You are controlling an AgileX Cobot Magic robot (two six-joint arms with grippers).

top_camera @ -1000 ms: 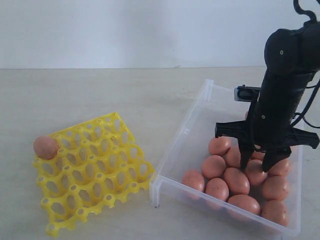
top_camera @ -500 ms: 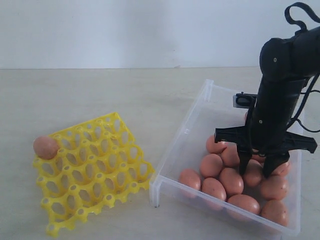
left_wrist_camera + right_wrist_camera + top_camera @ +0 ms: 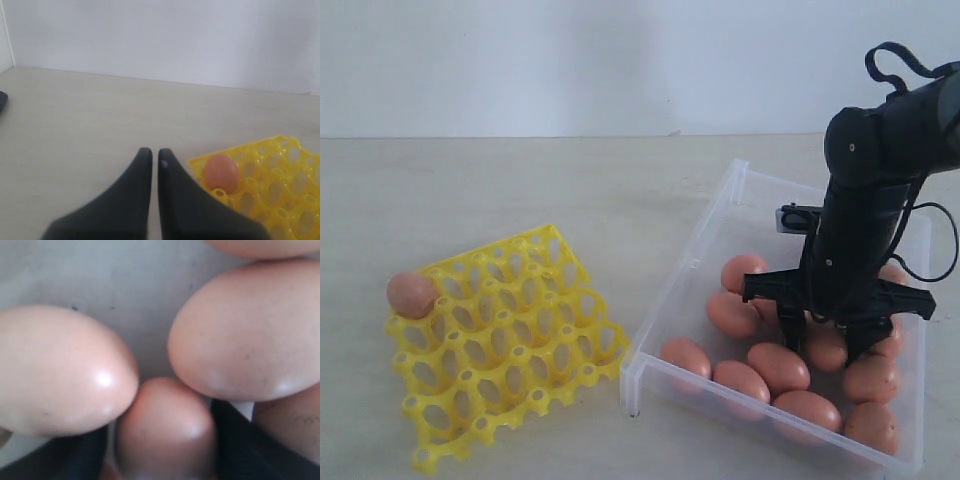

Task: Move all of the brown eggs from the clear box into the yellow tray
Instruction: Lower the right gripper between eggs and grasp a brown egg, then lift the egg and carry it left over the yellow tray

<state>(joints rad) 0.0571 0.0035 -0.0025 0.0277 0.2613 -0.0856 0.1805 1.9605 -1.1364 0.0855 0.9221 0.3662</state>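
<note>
Right wrist view and exterior view both show right gripper (image 3: 160, 445) straddling 1 egg (image 3: 167, 410).

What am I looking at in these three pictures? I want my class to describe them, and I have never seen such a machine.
This is a robot with two arms. Each arm ends in a gripper, a pincer with two fingers. The wide picture comes from a camera off the arms. The other two come from small cameras on the arms' wrists.

On the table lie a yellow egg tray with one brown egg at its corner, and a clear plastic box holding a heap of brown eggs.

The right gripper is down in the box, with a finger on either side of one egg. The pictures do not show whether it squeezes that egg yet. The left gripper is shut, holds nothing and points toward the tray.
</note>
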